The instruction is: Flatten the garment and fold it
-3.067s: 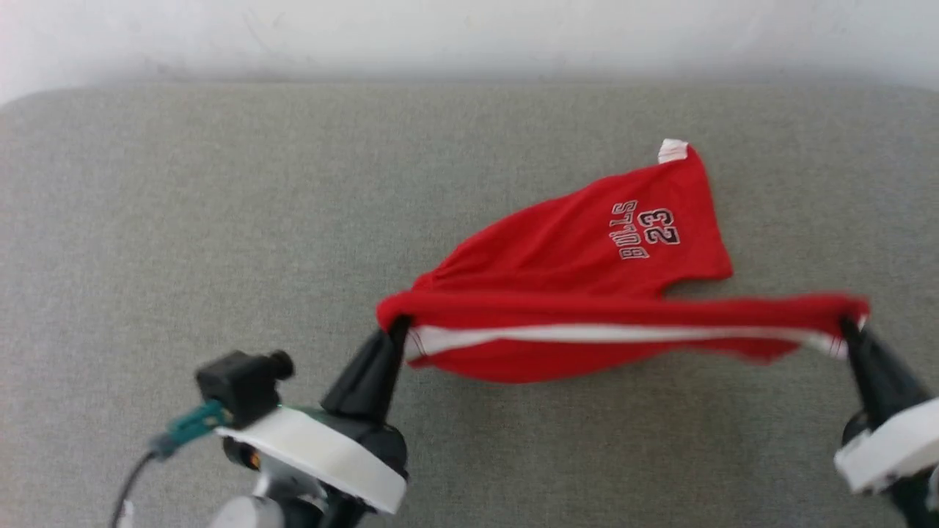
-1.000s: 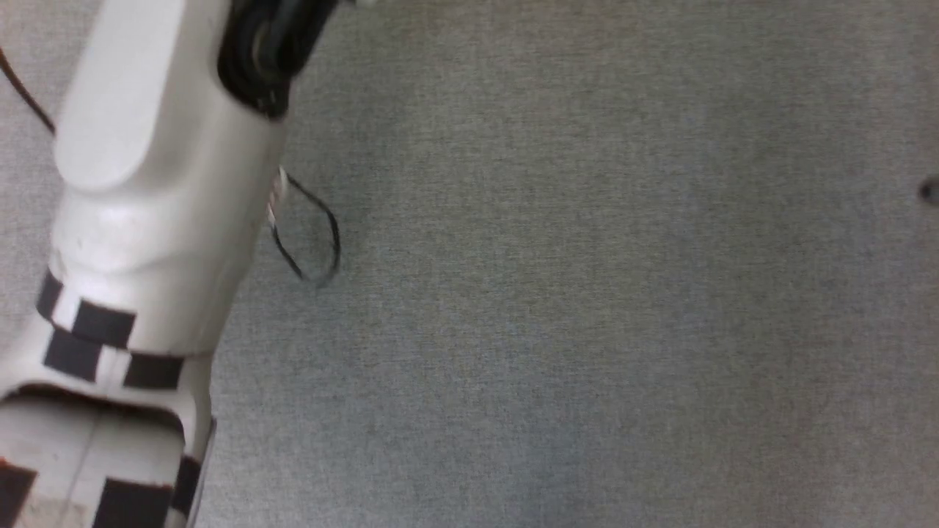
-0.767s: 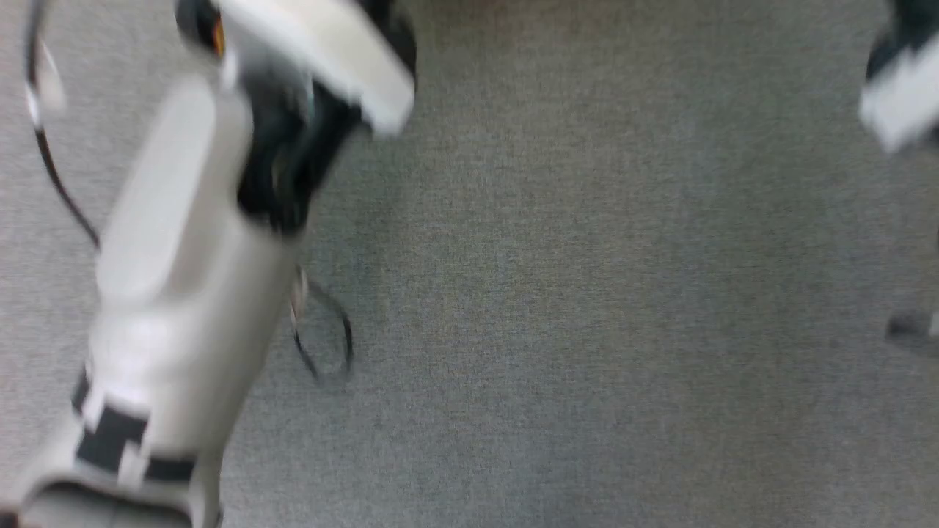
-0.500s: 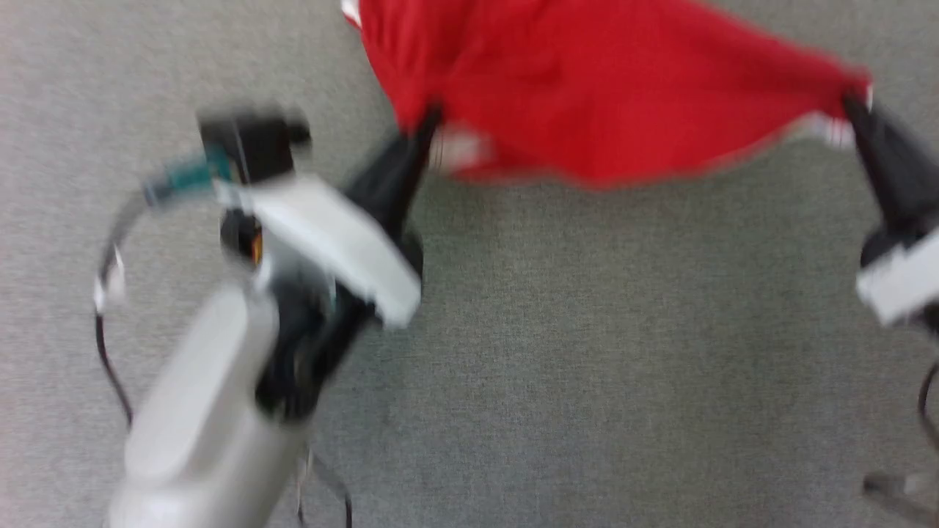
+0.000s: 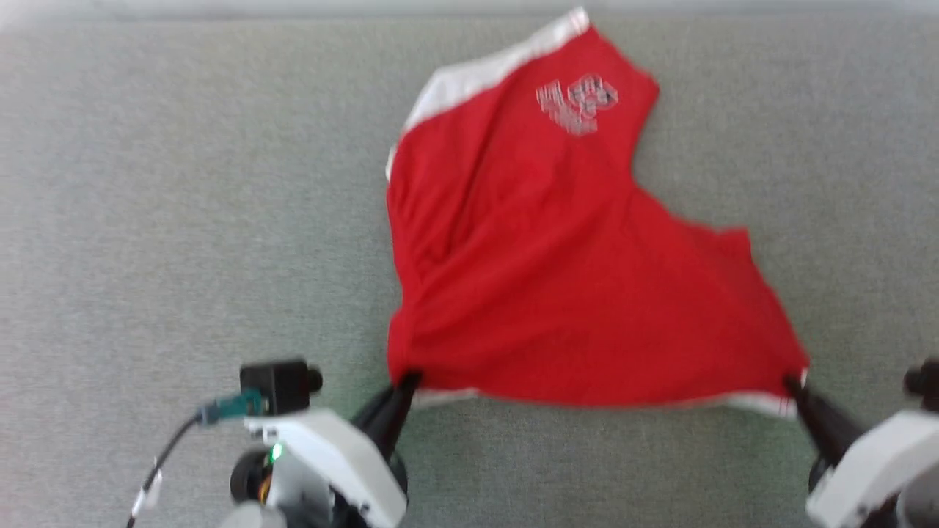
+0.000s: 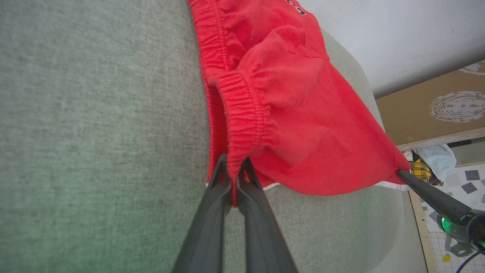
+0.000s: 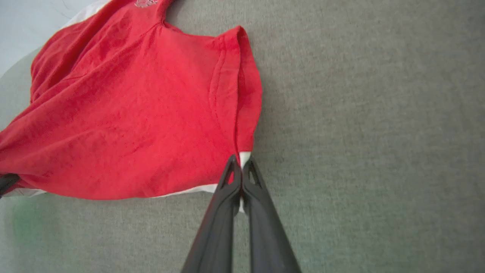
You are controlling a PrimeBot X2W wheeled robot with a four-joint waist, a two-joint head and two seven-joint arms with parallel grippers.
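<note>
Spread on the grey surface (image 5: pixel 183 220): red shorts (image 5: pixel 557 279), reaching from the 12 o'clock edge of the head view down to a near edge just above both tools.

Pinched shut on the shorts' 7 o'clock corner: left tool (image 5: pixel 407 381), fingers pointing toward 1 o'clock. In the left wrist view, left tool (image 6: pixel 235 167) closed tight on the gathered elastic waistband (image 6: pixel 242 113), with cloth squeezed between the two fingers and the rest of the fabric fanning out toward 12 and 2 o'clock.

Clamped on the 5 o'clock corner: right tool (image 5: pixel 794 383), fingers pointing toward 11 o'clock. In the right wrist view, right tool (image 7: pixel 239 163) shut on a corner with a white patch, just beside a folded hem (image 7: pixel 227 87) running up toward 12 o'clock. Body of the shorts off toward 10 o'clock from there.

Near edge stretched between the two tools, sagging slightly, with a thin white stripe (image 5: pixel 741 402) peeping out beneath it. Touching the surface or hanging just above it: cannot tell.

White print (image 5: pixel 576 103) at 12 o'clock on the far leg, blurred and unreadable. Broad white band (image 5: pixel 477 77) along that leg's 11 o'clock side. Other leg ending at 3 o'clock of the shorts.

Pale wall (image 6: pixel 379 34) beyond the surface, at 1 o'clock in the left wrist view.
</note>
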